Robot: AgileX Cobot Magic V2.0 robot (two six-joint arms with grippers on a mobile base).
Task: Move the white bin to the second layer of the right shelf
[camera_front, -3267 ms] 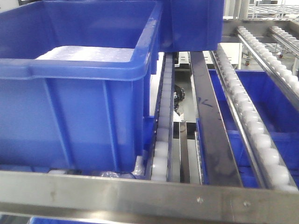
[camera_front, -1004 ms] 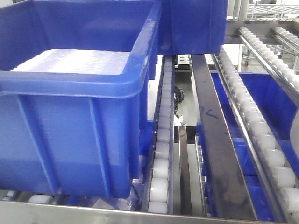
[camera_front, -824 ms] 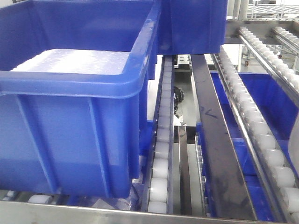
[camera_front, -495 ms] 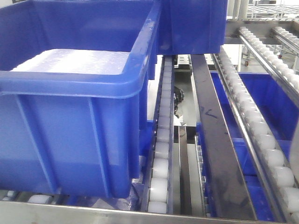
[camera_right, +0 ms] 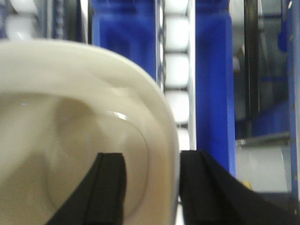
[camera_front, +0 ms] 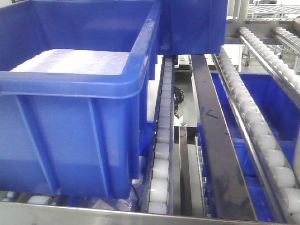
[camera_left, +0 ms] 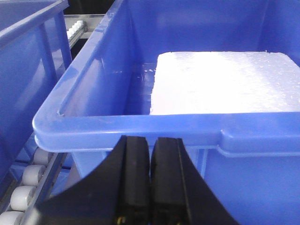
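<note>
The white bin fills the left of the right wrist view, seen from its open top. My right gripper is shut on its wall, one finger inside and the other outside. Behind it run white rollers and blue crate walls. The front view shows the sloped roller level of the right shelf second layer with its dark rail; only a sliver of the bin shows at the right edge, and no gripper. My left gripper is shut and empty, just in front of a blue crate's rim.
A large blue crate holding white foam sits on the left lanes. A second blue crate stands behind it. More blue crates lie on the level below at right. A steel front bar crosses the bottom.
Since 3.3 s ago the front view has risen and moved in, so the steel front bar dropped to the bottom edge. Over the last second almost nothing has shifted.
</note>
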